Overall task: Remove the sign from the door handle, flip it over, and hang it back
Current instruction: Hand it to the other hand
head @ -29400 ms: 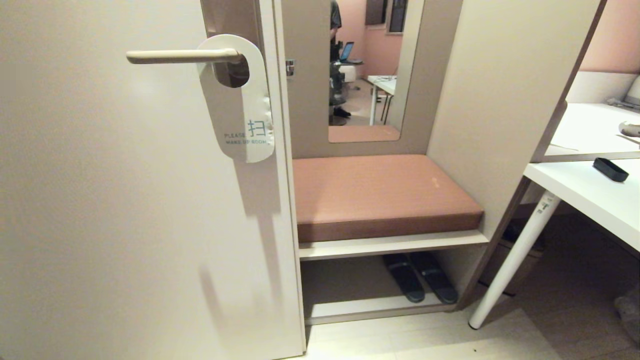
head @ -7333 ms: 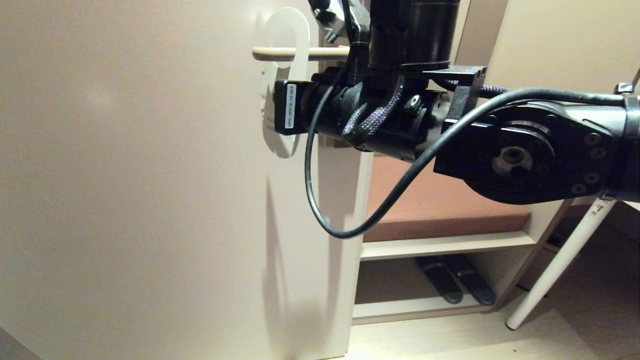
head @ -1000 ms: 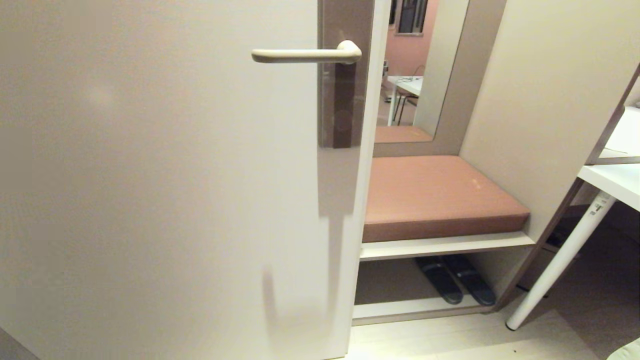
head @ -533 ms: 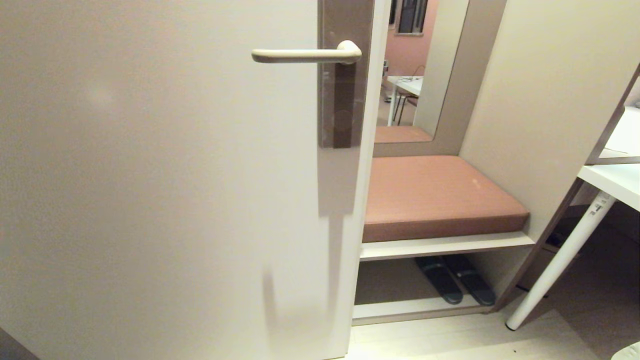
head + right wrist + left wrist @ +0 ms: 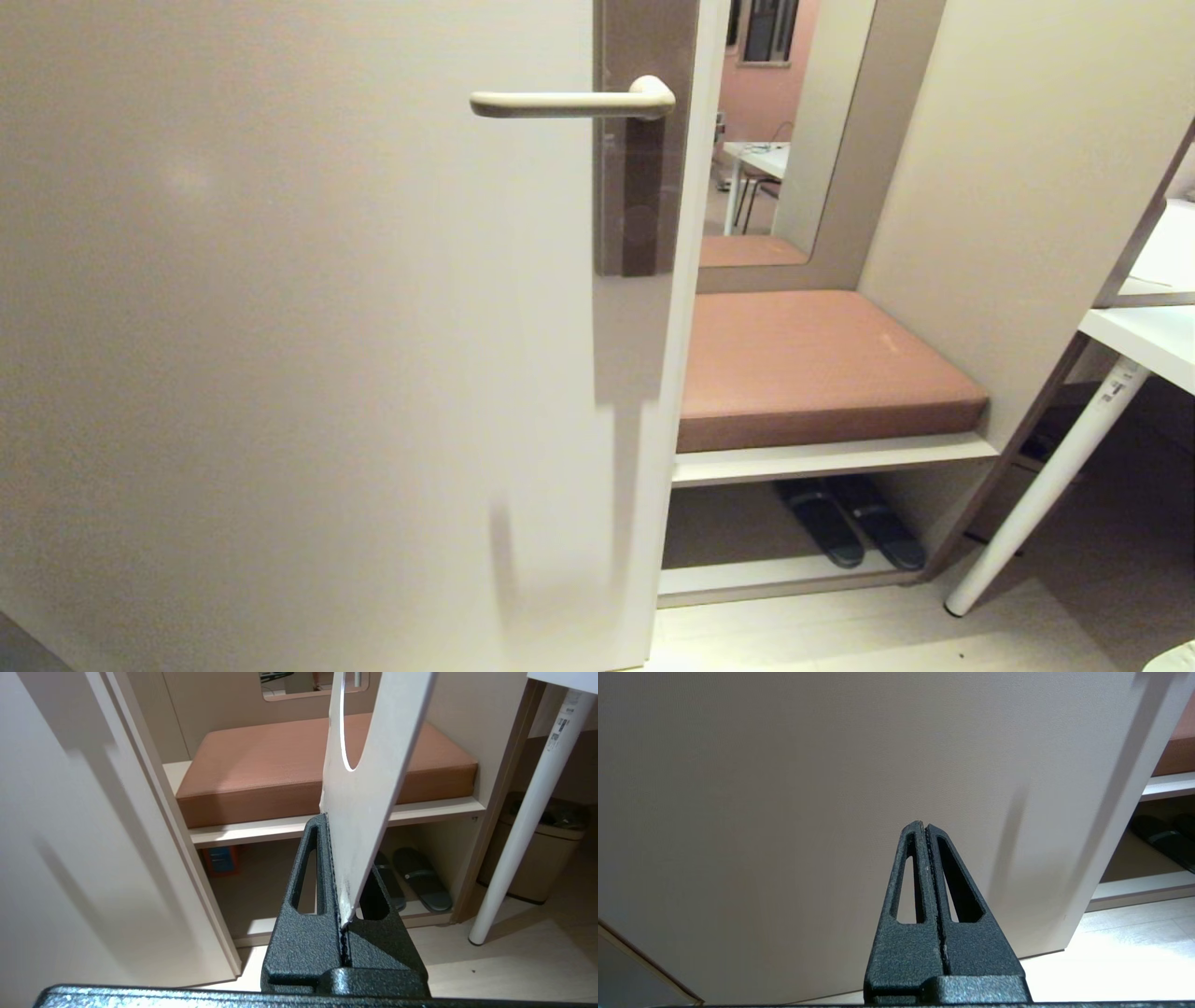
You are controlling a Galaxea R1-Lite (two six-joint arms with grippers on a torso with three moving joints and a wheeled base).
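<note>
Head view: door handle (image 5: 571, 102) was bare, lever horizontal on its brownish backplate (image 5: 644, 187), free end pointing toward the robot's left. No sign on it, neither arm in frame.
Head view, surroundings: padded bench seat (image 5: 822, 364) sat right of the door (image 5: 280, 373), slippers (image 5: 850, 532) on the shelf beneath, white desk leg (image 5: 1046, 485) further right.
Left wrist view: left hand (image 5: 927, 828) was clenched on nothing, fingers pressed flat together, pointed at the blank door face. Idle.
Right wrist view: right hand (image 5: 334, 868) was clamped on the sign (image 5: 369, 765), gripping its solid end. White face showed; long axis stood upright, rising from the fingers, round hole at the far end.
Key relation: hole end was up, away from the grip, so I judged it could be threaded onto the lever's free end. Handle did not appear in this view, so which way it lay from the sign could not be told here. Right arm was the only one placed to hang it.
Writing: none readable on the visible face of the sign. Small label on the desk leg, illegible.
</note>
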